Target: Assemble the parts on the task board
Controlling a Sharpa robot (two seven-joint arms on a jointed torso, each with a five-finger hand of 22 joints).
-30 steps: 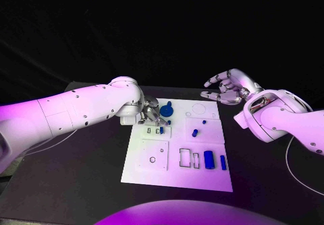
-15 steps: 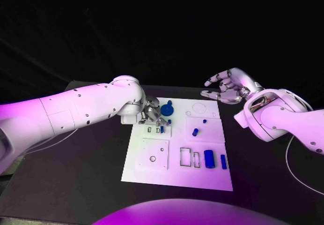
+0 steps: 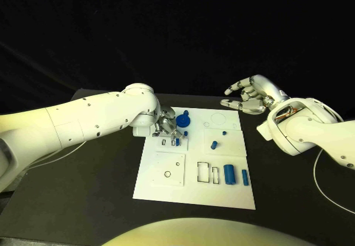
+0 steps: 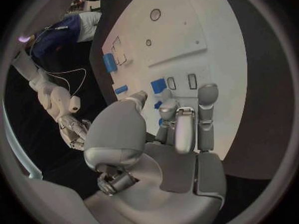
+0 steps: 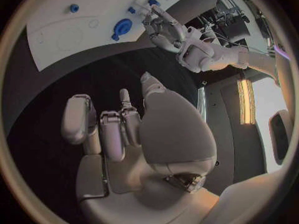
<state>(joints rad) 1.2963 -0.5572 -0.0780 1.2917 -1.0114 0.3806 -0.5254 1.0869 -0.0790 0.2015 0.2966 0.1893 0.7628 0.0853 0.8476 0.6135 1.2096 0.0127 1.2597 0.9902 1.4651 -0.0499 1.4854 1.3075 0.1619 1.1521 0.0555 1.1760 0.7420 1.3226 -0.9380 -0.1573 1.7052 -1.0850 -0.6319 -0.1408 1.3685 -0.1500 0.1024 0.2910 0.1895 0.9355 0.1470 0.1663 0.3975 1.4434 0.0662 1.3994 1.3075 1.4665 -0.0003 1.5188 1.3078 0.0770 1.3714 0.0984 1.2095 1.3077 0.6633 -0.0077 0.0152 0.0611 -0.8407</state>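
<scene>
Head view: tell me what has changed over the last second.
Hardly anything. The left robot hand stays low over the task board by the small blue part, no clear grasp visible. The right robot hand still hovers nearly shut past the board's far corner. The blue round part has not moved.

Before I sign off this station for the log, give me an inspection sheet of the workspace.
Surface: black table, bare around the board.
Job's things: white task board; blue parts on it, including a round disc and a cylinder.
Clutter: nothing seen.
Hands: left hand low over the board's far left, fingers at a small blue part; grip unclear. Right hand raised beyond the board, nearly shut, empty.
Cables: thin cable on the right.
Surroundings: dark backdrop.
</scene>
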